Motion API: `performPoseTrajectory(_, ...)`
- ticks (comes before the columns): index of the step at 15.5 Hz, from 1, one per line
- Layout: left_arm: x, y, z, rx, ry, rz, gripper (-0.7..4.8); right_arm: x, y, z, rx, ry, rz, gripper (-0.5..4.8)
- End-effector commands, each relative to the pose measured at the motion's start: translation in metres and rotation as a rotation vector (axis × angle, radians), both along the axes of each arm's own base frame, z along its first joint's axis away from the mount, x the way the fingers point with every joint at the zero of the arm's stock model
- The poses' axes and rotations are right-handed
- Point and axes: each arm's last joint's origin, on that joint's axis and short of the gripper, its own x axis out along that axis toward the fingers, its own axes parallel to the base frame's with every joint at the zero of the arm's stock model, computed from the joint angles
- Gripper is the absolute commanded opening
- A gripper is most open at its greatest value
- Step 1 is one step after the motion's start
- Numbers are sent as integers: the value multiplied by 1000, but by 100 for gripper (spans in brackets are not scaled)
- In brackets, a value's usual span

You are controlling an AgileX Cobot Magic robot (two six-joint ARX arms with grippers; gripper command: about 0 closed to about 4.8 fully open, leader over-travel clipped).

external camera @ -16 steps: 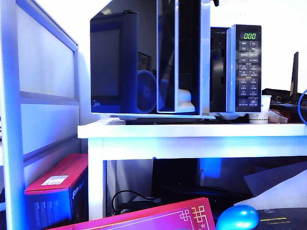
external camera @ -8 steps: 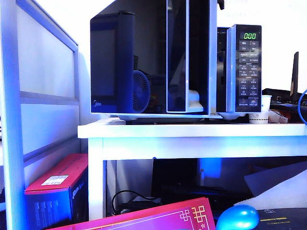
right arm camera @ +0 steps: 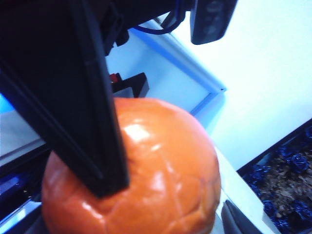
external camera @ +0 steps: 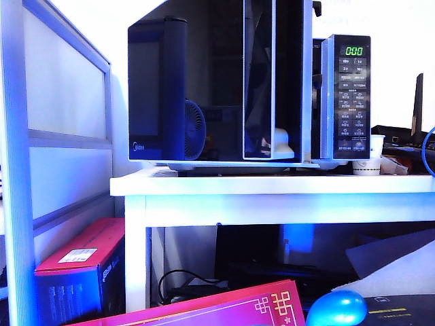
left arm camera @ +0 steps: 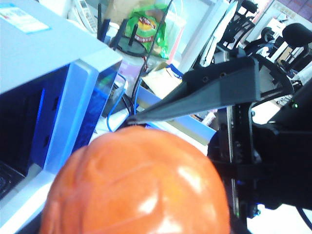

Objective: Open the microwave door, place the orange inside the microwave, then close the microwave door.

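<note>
The orange point(left arm camera: 141, 185) fills the near part of the left wrist view, and my left gripper point(left arm camera: 139, 214) is shut on it, one grey finger in view at the top of the fruit. The same orange point(right arm camera: 165, 185) sits between the fingers of my right gripper point(right arm camera: 146, 214), which is open. One grey fingertip point(right arm camera: 234, 219) stands just clear of the peel. A black finger of the right gripper point(right arm camera: 92, 122) lies across the fruit. The microwave point(external camera: 346, 95) stands on the white table point(external camera: 272, 187). The microwave door point(external camera: 211, 81) is open. Neither arm shows in the exterior view.
A paper cup point(external camera: 374, 153) and cables sit to the right of the microwave. Under and in front of the table are magenta boxes point(external camera: 81, 272), a shiny blue egg point(external camera: 336, 309) and a white partition point(external camera: 61, 102) on the left.
The door's free edge has swung to the right toward the button panel, narrowing the gap. Reflections in its glass shifted with it.
</note>
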Motion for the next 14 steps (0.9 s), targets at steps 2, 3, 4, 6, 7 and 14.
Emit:
performPoseTrajectory(2, 0, -1, -3, 11, 26, -9, 372, -2, -1, 11, 27, -77, -27, 479)
performPoseTrajectory(3, 0, -1, -3, 11, 25, -9, 372, -2, -1, 11, 30, -79, -47, 479)
performPoseTrajectory(4, 0, -1, -3, 9, 28, -14, 372, -2, -1, 11, 30, -80, -45, 479)
performPoseTrajectory(6, -1, -1, -3, -8, 49, -52, 372, -2, -1, 11, 30, -85, -32, 479)
performPoseTrajectory(7, -2, -2, -3, -17, 54, -93, 372, -3, 0, 13, 32, -105, -8, 479)
performPoseTrajectory(14, -6, -2, -1, -62, 106, -226, 373, -6, 0, 18, 39, -164, 34, 479)
